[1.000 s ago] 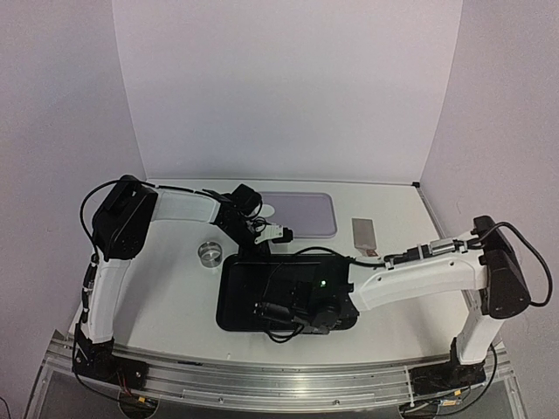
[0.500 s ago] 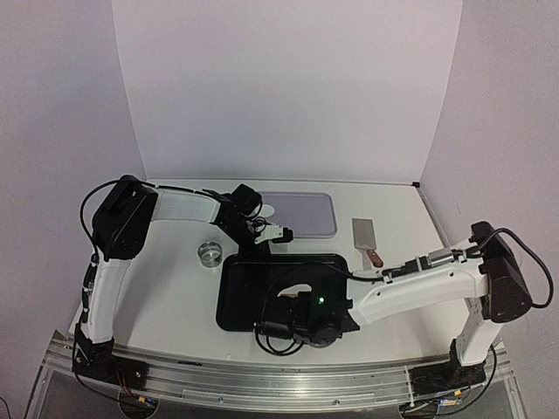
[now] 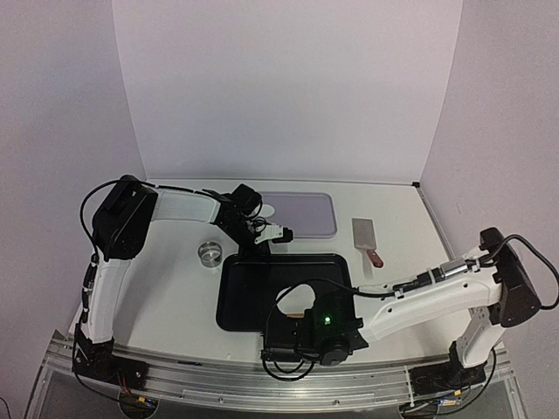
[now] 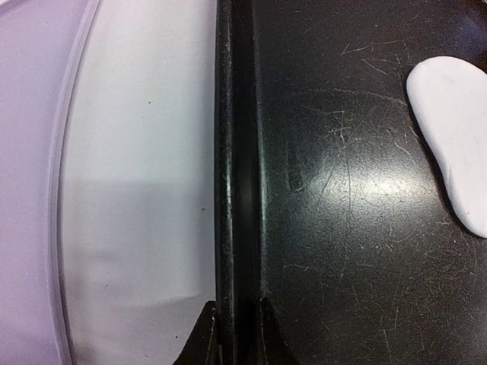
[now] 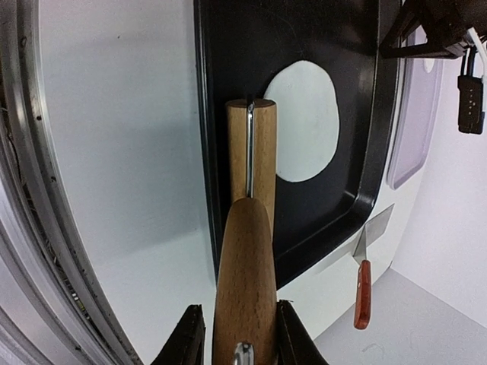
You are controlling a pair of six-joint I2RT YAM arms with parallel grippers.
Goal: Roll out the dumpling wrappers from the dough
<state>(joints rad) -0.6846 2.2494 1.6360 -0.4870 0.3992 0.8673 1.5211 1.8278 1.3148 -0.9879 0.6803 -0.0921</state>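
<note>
The dough (image 3: pixel 295 298) is a flattened white patch with a smooth rounded outline on the black tray (image 3: pixel 240 288). It also shows in the right wrist view (image 5: pixel 308 122) and the left wrist view (image 4: pixel 455 137). My right gripper (image 5: pixel 240 308) is shut on the handle of a wooden rolling pin (image 5: pixel 251 144). The roller lies over the tray's near rim, beside the dough. In the top view the right gripper (image 3: pixel 295 343) is at the tray's near edge. My left gripper (image 4: pixel 234 304) is shut on the tray's far rim (image 4: pixel 232 175). A small white disc, perhaps a wrapper (image 3: pixel 269 210), lies on the lilac tray.
The lilac tray (image 3: pixel 306 214) lies behind the black tray. A scraper with a red handle (image 3: pixel 367 240) lies to the right of both trays. A small round cutter (image 3: pixel 210 253) stands left of the black tray. The metal rail (image 3: pixel 262 384) runs along the near edge.
My right gripper has drawn the rolling pin back toward the near edge of the tray, uncovering the dough. The left gripper has stayed on the tray rim.
</note>
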